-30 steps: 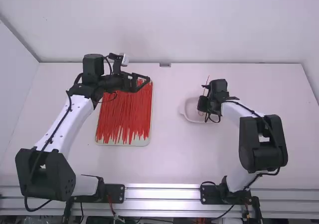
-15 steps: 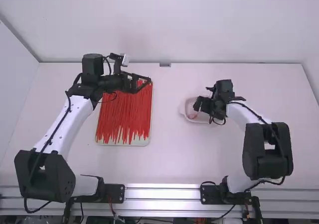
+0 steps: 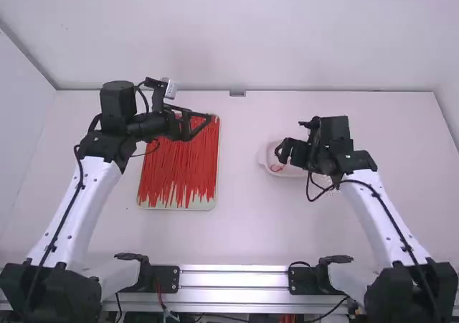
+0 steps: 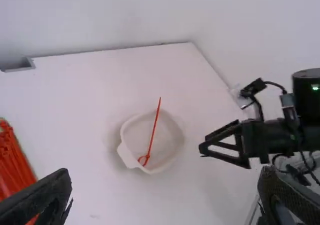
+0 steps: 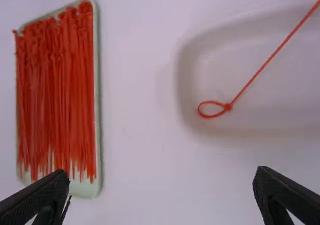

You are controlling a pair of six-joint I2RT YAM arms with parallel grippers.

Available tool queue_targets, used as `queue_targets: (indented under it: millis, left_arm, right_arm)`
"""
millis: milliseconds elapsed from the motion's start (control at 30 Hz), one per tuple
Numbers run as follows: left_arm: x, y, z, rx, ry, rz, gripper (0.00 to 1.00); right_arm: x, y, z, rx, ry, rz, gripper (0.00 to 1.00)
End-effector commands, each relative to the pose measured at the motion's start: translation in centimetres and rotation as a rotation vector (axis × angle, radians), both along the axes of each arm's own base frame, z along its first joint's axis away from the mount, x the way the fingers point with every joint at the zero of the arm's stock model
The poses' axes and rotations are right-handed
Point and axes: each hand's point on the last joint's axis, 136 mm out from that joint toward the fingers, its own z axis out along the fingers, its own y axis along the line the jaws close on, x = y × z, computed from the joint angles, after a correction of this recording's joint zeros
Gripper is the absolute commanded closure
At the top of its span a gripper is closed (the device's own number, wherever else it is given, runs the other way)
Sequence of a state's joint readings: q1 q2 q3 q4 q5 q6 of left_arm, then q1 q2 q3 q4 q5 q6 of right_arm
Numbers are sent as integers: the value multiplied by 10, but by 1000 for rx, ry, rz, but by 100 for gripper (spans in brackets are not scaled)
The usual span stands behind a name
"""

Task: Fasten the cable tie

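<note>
Both my end effectors hang over the surface (image 3: 244, 215), fingers spread wide, holding nothing.

Tray (image 3: 177, 205) of loose red ties (image 3: 179, 161): directly under my left end effector (image 3: 203, 124), at its far end. Strands are packed tight, so closing here could pinch several instead of 1.

Bowl (image 4: 131, 130): just ahead of my right end effector (image 5: 160, 177). It looks light, and a finger clipping the rim could tip or shove it.

Looped cable tie (image 5: 250, 80): inside the bowl, tail poking past the rim. Snagging that tail would flick it out.
</note>
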State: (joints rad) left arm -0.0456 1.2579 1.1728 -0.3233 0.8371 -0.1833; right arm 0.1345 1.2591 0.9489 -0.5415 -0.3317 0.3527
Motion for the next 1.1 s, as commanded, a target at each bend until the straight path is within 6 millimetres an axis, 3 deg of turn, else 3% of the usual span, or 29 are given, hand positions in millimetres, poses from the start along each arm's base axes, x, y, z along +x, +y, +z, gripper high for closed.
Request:
queue_targets:
  millis: [0, 267, 633, 933, 1067]
  left_arm:
    - [-1, 17, 2, 33, -53, 54, 5]
    - [-5, 32, 5, 135, -220, 120, 15]
    - [-19, 60, 13, 241, -446, 308, 35]
    - [-45, 94, -27, 324, -436, 505, 56]
    - [-56, 110, -47, 362, -427, 593, 66]
  right_arm:
    - [-2, -15, -5, -40, -20, -27, 5]
    - [2, -64, -4, -172, -155, -116, 15]
    - [-8, -99, 3, -450, -411, -117, 36]
    - [-23, -99, 8, -445, -620, -160, 58]
    - [-37, -99, -12, -445, -620, -160, 67]
